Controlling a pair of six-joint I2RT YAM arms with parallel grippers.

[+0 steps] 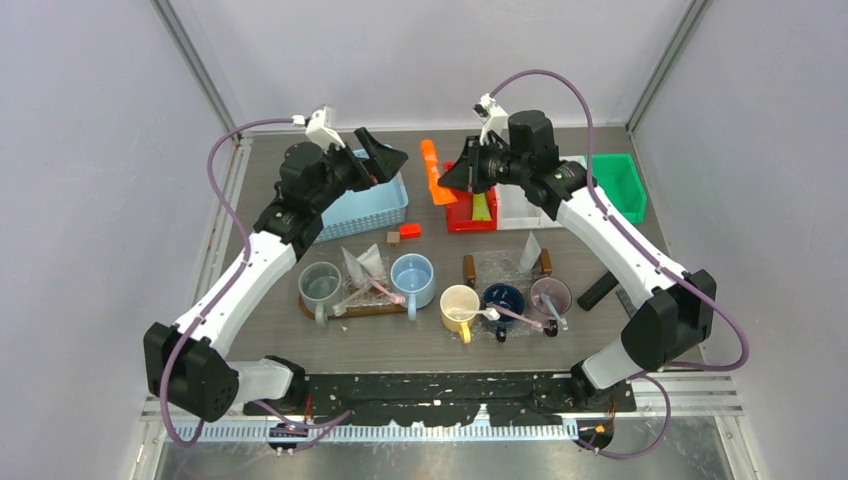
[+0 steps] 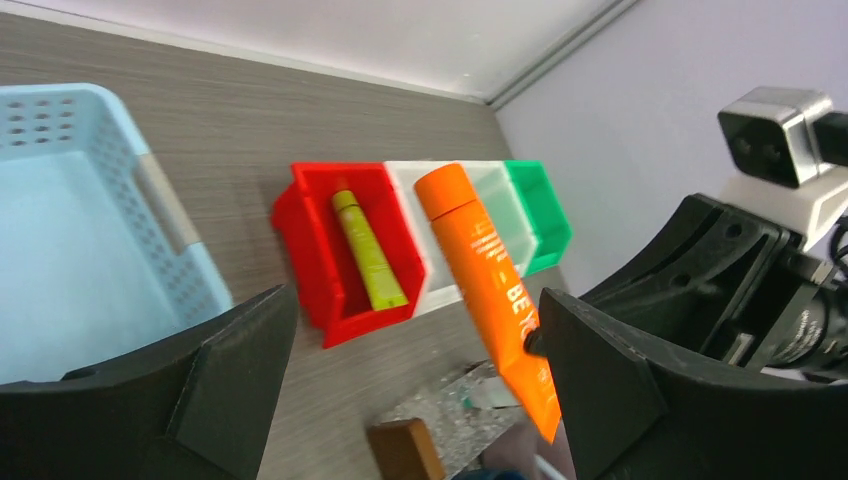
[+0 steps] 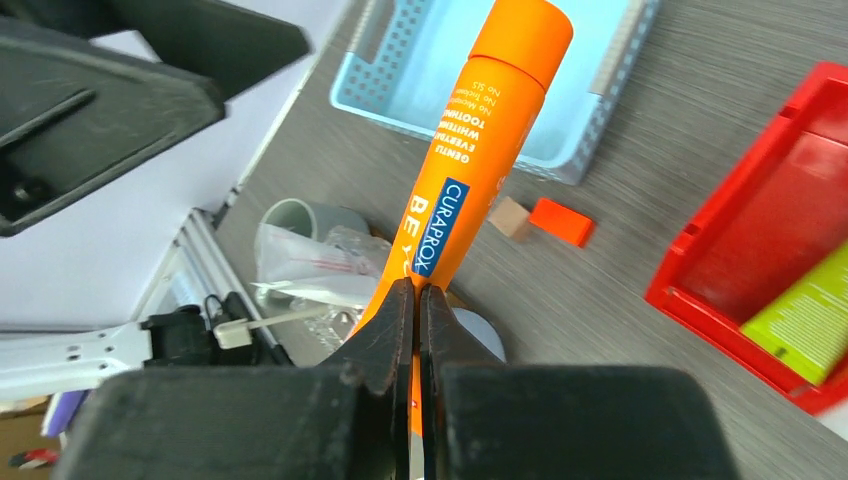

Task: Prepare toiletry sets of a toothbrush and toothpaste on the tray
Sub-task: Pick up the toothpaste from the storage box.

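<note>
— Where is the toothpaste?

— My right claw (image 3: pixel 415 292) has the orange toothpaste tube (image 3: pixel 480 150) pinched by its flat tail. The fingers are closed almost together on it, and the cap end points away from me. The tube hangs in the air just off the left side of the red bin (image 1: pixel 470 214), clear of the table.

— And your other claw?

— My left claw (image 2: pixel 412 335) is spread wide with nothing between its fingers. It is further left of the red bin, above the blue basket (image 1: pixel 365 205). The orange tube's tail comes close to one of those fingers, but I cannot tell whether they touch.

— Anything inside the bin?

— A yellow-green tube (image 2: pixel 368 250) lies lengthwise on the red bin's floor.

— The mugs?

— All are nearer to me than the red bin. The grey-green mug (image 1: pixel 320 283) and light blue mug (image 1: pixel 412 278) stand on a wooden tray (image 1: pixel 372 311), off to its near left. The cream-yellow mug (image 1: pixel 459 303), navy mug (image 1: pixel 502 299) and mauve mug (image 1: pixel 549 294) stand in a row straight in front of it.
</note>
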